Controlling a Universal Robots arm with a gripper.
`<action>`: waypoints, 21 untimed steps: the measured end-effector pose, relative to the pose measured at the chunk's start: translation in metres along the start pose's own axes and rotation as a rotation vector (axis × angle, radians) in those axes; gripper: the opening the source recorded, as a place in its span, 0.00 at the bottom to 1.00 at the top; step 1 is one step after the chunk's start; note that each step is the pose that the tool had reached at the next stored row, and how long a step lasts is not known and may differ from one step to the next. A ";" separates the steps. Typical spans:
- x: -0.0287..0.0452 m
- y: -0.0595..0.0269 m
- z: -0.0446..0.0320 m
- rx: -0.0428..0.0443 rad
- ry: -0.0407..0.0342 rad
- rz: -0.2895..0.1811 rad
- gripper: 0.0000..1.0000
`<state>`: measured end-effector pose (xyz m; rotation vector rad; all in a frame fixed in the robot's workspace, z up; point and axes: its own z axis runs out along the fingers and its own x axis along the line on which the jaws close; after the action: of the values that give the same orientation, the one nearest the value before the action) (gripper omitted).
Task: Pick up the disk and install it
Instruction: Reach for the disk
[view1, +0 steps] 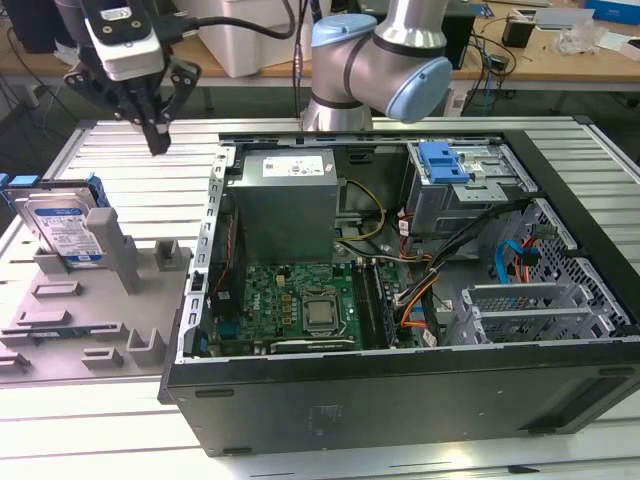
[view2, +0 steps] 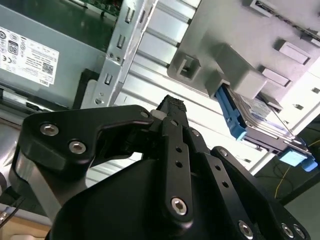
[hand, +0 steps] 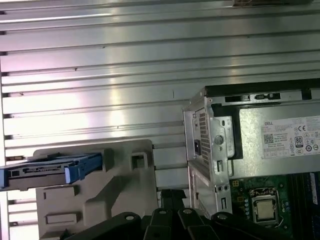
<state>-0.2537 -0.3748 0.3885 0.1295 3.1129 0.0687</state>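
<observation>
Here, the ridged metal tabletop (view1: 130, 150) carries an open computer case (view1: 400, 390) and, on the exterior view's left, a grey holder (view1: 90, 310). The disk (view1: 62, 228) stands on its edge in that holder. The hand (view1: 158, 140) hangs near it, higher up, pressed together and holding nothing.

On the worktop (view1: 190, 190), the disk (view1: 62, 228) stands in a holder (view1: 70, 325), at the exterior view's left of the computer case (view1: 400, 400).

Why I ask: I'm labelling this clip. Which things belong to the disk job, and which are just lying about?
Job: disk, standing in the grey holder; gripper, holding nothing; open case.
Lying about: white box and black box, back by the desk.
</observation>
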 end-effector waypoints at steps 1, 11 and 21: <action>0.0029 0.0008 0.0001 0.0001 0.0001 0.000 0.11; 0.0371 0.0080 0.0017 0.0001 0.0000 0.002 0.11; 0.0705 0.0137 0.0021 0.0002 -0.0002 0.007 0.11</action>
<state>-0.3227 -0.3551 0.3854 0.1404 3.1124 0.0685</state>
